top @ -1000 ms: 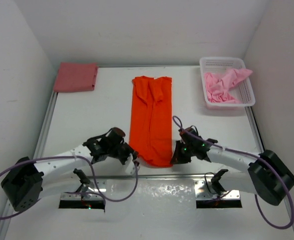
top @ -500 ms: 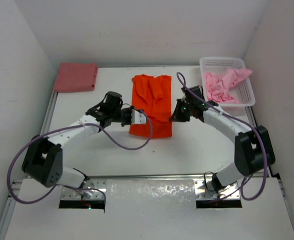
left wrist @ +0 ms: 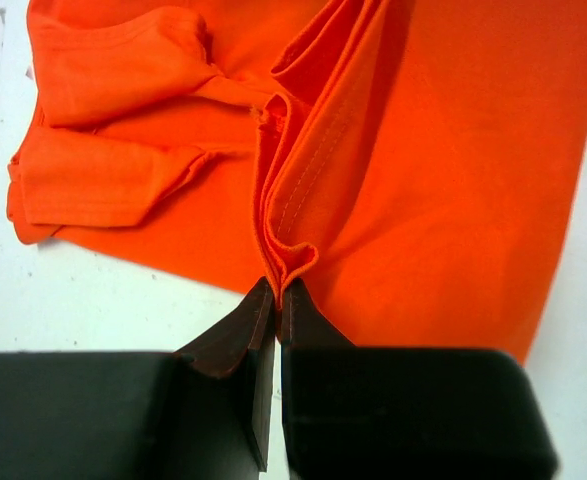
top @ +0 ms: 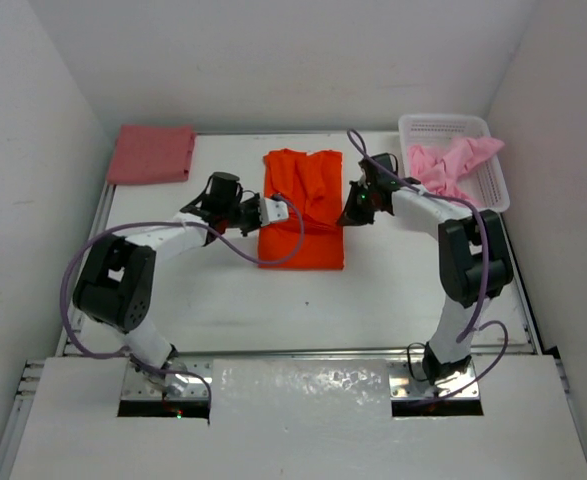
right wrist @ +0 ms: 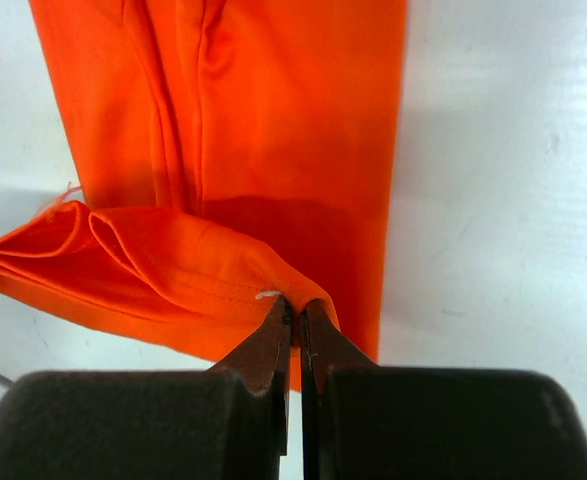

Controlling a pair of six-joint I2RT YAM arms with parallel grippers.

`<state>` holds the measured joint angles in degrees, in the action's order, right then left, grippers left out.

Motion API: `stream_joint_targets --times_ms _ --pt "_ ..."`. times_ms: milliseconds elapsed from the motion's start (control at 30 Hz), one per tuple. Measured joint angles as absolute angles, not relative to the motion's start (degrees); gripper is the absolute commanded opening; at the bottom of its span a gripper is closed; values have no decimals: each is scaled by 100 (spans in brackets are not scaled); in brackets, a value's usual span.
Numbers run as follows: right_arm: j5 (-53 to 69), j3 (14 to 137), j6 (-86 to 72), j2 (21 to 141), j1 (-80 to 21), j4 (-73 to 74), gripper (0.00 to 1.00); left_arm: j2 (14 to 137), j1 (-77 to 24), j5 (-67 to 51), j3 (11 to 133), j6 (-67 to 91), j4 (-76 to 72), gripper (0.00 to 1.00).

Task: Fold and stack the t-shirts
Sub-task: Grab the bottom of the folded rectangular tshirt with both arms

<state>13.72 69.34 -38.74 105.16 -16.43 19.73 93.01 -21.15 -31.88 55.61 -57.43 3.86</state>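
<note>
From the top camera, the orange t-shirt [top: 303, 225] lies in the middle of the white desk [top: 223, 290], toward the far side. It is a short, thick shape with cloth bunched on top. The left end effector [top: 273, 210] is at the shirt's left edge. The right end effector [top: 351, 212] is at the shirt's right edge. The shirt sits between the two of them. The rose-red t-shirt [top: 153, 153] is folded flat in the far left corner, well apart from both arms. The light pink t-shirt [top: 443, 170] is crumpled in the white basket [top: 498, 195] in the far right corner, and part of it hangs over the rim.

From the left wrist camera, the left end effector [left wrist: 276, 290] is clenched tight on a doubled edge of the orange t-shirt [left wrist: 453, 170]. The pinched fold has a line of stitches and rises straight from the tips. A short sleeve lies to the left of it, over bare desk [left wrist: 73, 300].

From the right wrist camera, the right end effector [right wrist: 295, 310] is also clenched on the orange t-shirt [right wrist: 273, 120]. It pinches a corner of several layers. These layers spread to the left, lifted above the flat part of the shirt. The flat part lies beyond the tips, with bare desk [right wrist: 493, 200] on the right.
</note>
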Motion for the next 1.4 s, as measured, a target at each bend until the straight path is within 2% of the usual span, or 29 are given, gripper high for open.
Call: stream_joint_targets --times_ms 333,367,400,467,500,533,600,700,767,800,867,933,1033,1100,1133,1167,1200,1267,1400 --pt "1358 7723 -3833 11354 -1472 1994 0 10022 -2060 -3072 5677 -5660 -329 0" --pt "1365 7778 -3830 11443 -1463 1999 3 10079 -2049 -3065 5704 -5653 -370 0" --pt "1372 7846 -3830 11539 -1448 2001 13 10134 -2034 -3063 5728 -5658 -410 0" --pt "1361 7961 -3806 11716 -1428 2027 24 10219 -2005 -3050 5747 -5714 -493 22" --pt "1352 8009 -3778 11789 -1413 2047 28 10248 -1984 -3037 5747 -5745 -521 30" --pt "1326 8053 -3752 11843 -1398 2075 31 10272 -1977 -3006 5745 -5769 -545 43" --pt "1173 8123 -3686 11889 -1380 2161 41 10322 -1970 -2912 5743 -5769 -694 53" --pt "847 8366 -3479 11889 -1345 2335 43 10409 -1970 -2532 5778 -5548 -1004 63" --pt "554 8600 -3273 11865 -1330 2410 42 10554 -1970 -2139 5968 -5389 -1107 63" --pt "410 8696 -3164 11826 -1326 2418 34 10617 -1970 -1953 6060 -5330 -1155 63" --pt "106 8768 -2860 11622 -1326 2436 13 10726 -1949 -1557 6324 -5196 -1081 61" --pt "-36 8641 -2620 11271 -1326 2421 1 10790 -1896 -1398 6720 -5113 -797 56" --pt "202 7894 -2311 10442 -1363 2082 4 10700 -1774 -1750 7288 -5509 1 57" --pt "513 7432 -2222 10055 -1437 1992 12 10425 -1721 -2150 7404 -6309 917 64" --pt "663 7188 -2209 9933 -1481 1863 21 10193 -1743 -2338 7314 -6888 1428 67" --pt "781 6925 -2222 9841 -1531 1806 38 9955 -1811 -2458 7148 -7360 1879 70" --pt "858 6705 -2274 9797 -1579 1789 44 9666 -1944 -2569 6855 -7822 2276 73" --pt "978 6287 -2300 9791 -1656 1872 48 9072 -2344 -2646 6003 -8473 2576 77" --pt "1197 5795 -2491 9843 -1651 2137 48 8412 -3140 -2650 4281 -9139 2563 79"
